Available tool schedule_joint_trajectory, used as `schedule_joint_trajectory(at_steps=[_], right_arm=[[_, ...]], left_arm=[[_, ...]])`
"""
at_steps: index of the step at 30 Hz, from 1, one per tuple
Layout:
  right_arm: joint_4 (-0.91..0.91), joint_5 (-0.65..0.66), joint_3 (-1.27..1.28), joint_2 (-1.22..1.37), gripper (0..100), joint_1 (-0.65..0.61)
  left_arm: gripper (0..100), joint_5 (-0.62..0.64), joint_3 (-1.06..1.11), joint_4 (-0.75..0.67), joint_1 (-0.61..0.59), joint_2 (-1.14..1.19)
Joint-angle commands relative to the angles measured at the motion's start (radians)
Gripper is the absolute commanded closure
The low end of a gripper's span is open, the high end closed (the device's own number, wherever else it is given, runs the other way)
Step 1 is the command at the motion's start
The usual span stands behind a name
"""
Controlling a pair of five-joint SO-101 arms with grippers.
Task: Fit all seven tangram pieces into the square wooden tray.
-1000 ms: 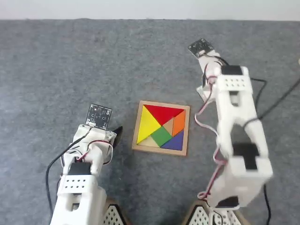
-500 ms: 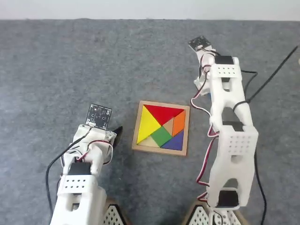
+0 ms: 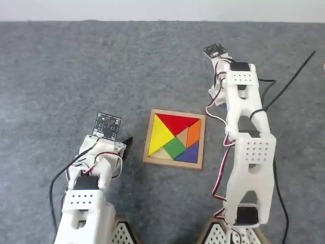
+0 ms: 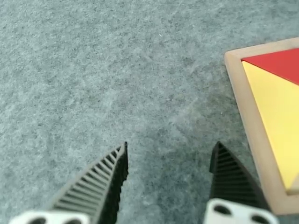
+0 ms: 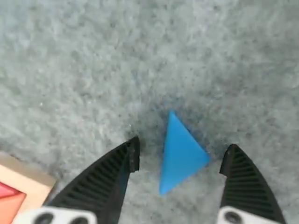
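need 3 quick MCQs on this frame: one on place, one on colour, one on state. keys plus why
1. Where is the light blue triangle?
A held up in the air
B on the carpet between the right hand's fingers
C on a shelf

2. What colour is the big triangle along the tray's far edge?
A red
B black
C white

3. What state is the left hand in?
A shut on a piece
B open and empty
C shut and empty

Key:
1 B, the right wrist view shows it flat on the carpet between the spread fingers.
2 A, the high view shows red there.
3 B, its fingers stand apart over bare carpet.
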Motion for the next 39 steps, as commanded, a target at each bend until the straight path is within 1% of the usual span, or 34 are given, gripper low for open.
schedule_joint_trajectory(at_steps=[1,3,5,13,17,19,23,27,32,36,39], right_arm=[[0.004,0.002,-0.049,-0.005,76.3,0.005],[0.004,0.002,-0.049,-0.005,83.1,0.005],[0.004,0.002,-0.049,-0.005,87.2,0.005],[0.039,0.002,-0.046,-0.013,86.5,0.008],[0.094,-0.006,-0.051,-0.047,86.7,-0.005],[0.131,-0.005,-0.051,-0.079,88.9,-0.021],[0.206,-0.009,-0.048,-0.165,89.9,-0.073],[0.282,-0.041,-0.044,-0.239,90.1,-0.131],[0.377,0.049,-0.031,-0.274,90.2,-0.246],[0.375,0.124,0.041,-0.302,90.5,-0.355],[0.351,0.163,0.118,-0.354,90.5,-0.387]], left_arm=[[72,-0.009,-0.005,-0.018,-0.003,-0.018],[72,-0.009,-0.005,-0.018,-0.003,-0.018],[72,-0.009,-0.005,-0.018,-0.003,-0.018],[72,-0.009,-0.005,-0.018,-0.003,-0.018],[72,-0.009,-0.005,-0.018,-0.003,-0.018],[72,-0.009,-0.005,-0.018,-0.003,-0.018],[72,-0.009,-0.005,-0.018,-0.003,-0.018],[72,-0.009,-0.005,-0.018,-0.003,-0.018],[72,-0.009,-0.005,-0.018,-0.003,-0.018],[72,-0.009,-0.005,-0.020,-0.003,-0.018],[72,-0.009,-0.005,-0.021,-0.005,-0.018]])
